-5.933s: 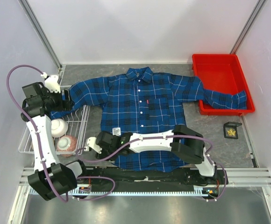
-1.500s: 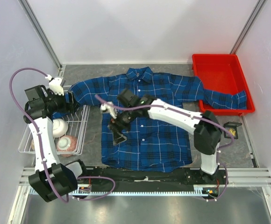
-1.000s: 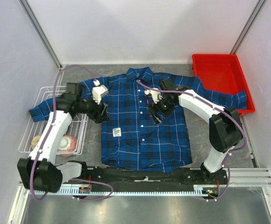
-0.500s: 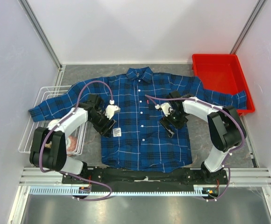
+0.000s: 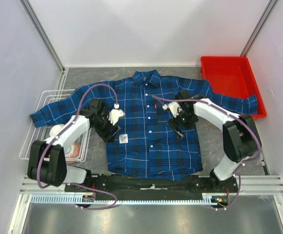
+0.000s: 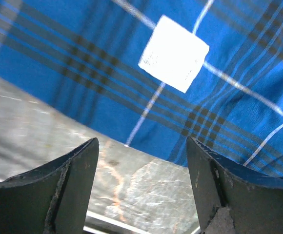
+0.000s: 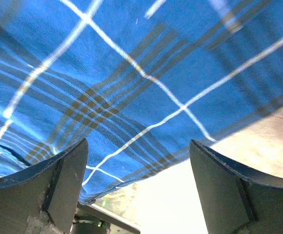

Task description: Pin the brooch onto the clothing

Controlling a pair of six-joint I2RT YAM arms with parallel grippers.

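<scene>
- The brooch is not showing in any view, so I cannot tell where it is lying; nothing gold is sitting on the clothing or between either pair of fingers
- The clothing (image 5: 151,146) is lying flat and front up on the table (image 5: 96,157), collar at the far side and hem toward the arm bases, so its long axis is running near to far; one sleeve is trailing into the red tray (image 5: 225,59) and the other is draping over the wire basket (image 5: 31,155)
- The left gripper (image 5: 111,133) is hovering low over the clothing's left edge, just beside the white label (image 6: 174,52), its jaws standing apart and holding nothing
- The right gripper (image 5: 176,130) is hovering over the chest-pocket side, near the clothing's right edge, its jaws likewise apart and empty
- Judging the coming move, the brooch is needing to be found and picked up first; with it out of sight, neither arm can be called the nearer, though the right arm's elbow is covering some table right of the clothing and may be hiding it
</scene>
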